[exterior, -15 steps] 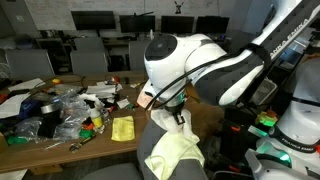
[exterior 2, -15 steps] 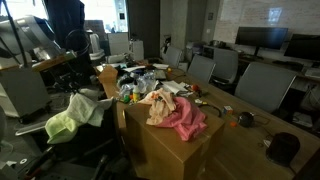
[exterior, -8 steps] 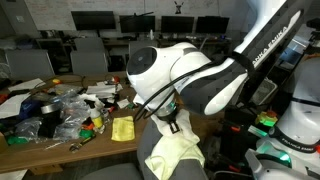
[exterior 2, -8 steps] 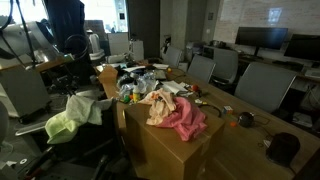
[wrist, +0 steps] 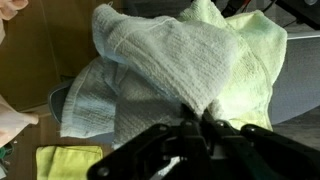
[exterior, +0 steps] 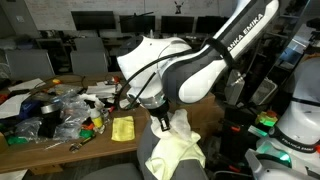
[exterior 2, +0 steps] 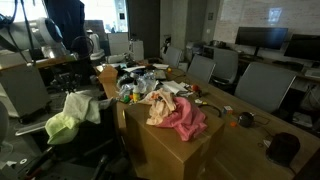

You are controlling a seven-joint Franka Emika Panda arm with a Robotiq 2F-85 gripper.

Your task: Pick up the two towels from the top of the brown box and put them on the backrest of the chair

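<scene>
Fingers (wrist: 186, 130) look pinched almost shut on a fold of the pale towel (wrist: 140, 70). It lies heaped over the green towel (wrist: 255, 60) on the chair backrest (wrist: 300, 90), well left of the brown box (exterior 2: 165, 150), where pink towels (exterior 2: 180, 115) remain. If the arm (exterior: 190, 70) pulls away before letting go, both towels could be dragged off. Since a second ago the arm has swung left and the pale towel sits bunched at about the same height.
</scene>
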